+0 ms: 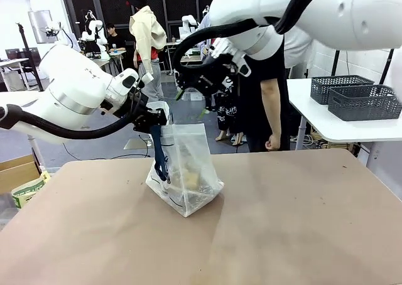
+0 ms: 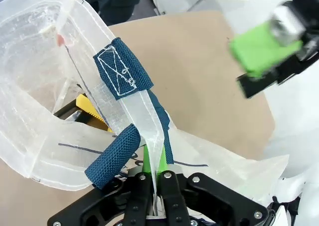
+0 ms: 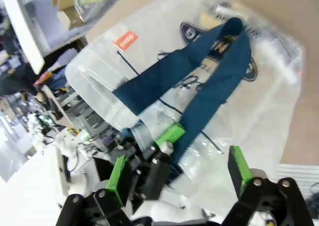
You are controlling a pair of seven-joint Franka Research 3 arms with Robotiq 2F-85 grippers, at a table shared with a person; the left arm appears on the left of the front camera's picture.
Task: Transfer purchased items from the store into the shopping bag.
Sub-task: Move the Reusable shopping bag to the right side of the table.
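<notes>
The shopping bag (image 1: 188, 166), clear plastic with navy strap handles (image 3: 214, 71) and a round dark logo (image 3: 192, 33), stands on the brown table. My left gripper (image 1: 157, 119) is shut on the bag's rim (image 2: 152, 136) beside a strap and holds it up. Above the bag's mouth hangs my right gripper (image 1: 191, 103), open and holding nothing; in its own wrist view the right gripper (image 3: 179, 171) looks down on the bag. Purchased items lie inside: a yellowish-tan lump (image 1: 190, 178) and a yellow-and-black piece (image 2: 90, 106).
Two dark grey lattice baskets (image 1: 364, 102) stand on a white side table (image 1: 342, 131) at the right; I cannot tell if either is the store. A person (image 1: 264, 103) stands at the far edge. A cardboard box (image 1: 16, 172) sits off the left.
</notes>
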